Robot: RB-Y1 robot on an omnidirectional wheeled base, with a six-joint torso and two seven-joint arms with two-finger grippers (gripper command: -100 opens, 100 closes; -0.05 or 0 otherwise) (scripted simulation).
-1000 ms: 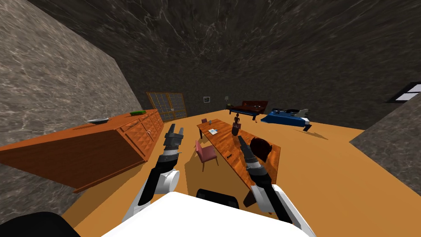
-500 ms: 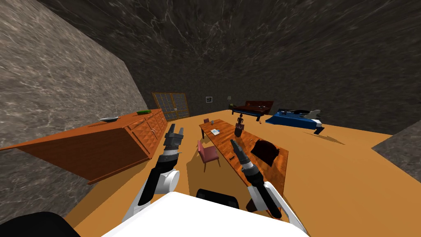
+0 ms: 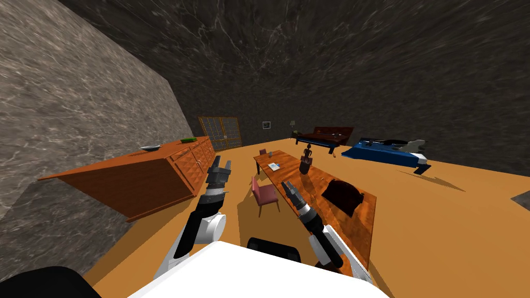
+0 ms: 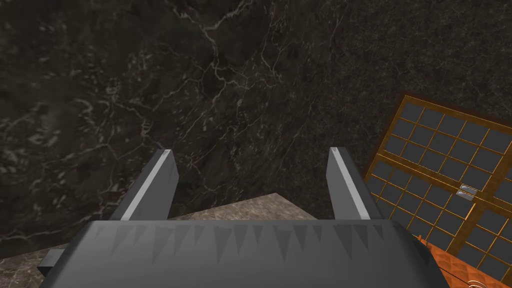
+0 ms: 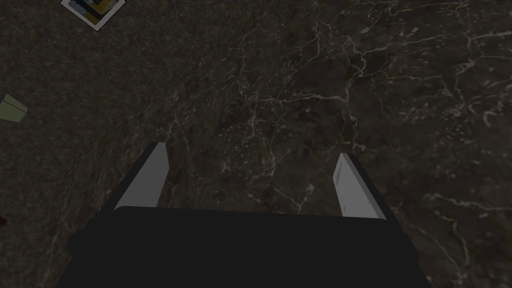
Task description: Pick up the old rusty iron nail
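1. Overall, the whole head view has slid rightward over the last second. That is my own turn to the left, not a move of the furniture. The room is dark marbled wall over an orange-brown floor.
2. A long wooden sideboard runs along the left wall, well apart from the table.
3. The table is long and wooden. It carries a dark statuette and a paper toward its far end. A pink chair stands at its left side and a dark object lies on its near right.
4. The right arm has swung inward across the table's near half. The right end effector now hangs near the table's left edge, fingers apart with nothing between them. Its wrist view faces marbled wall, so I judge it is aimed outward, not down at the tabletop. It would need to tip down before any grasp.
5. The left end effector is raised between sideboard and table, fingers apart and empty.
6. The nail is too small to make out now. A second ago a small dark mark lay on the table's near half, about where the right forearm now crosses. I judge it is hidden there, and the grasp has not begun.
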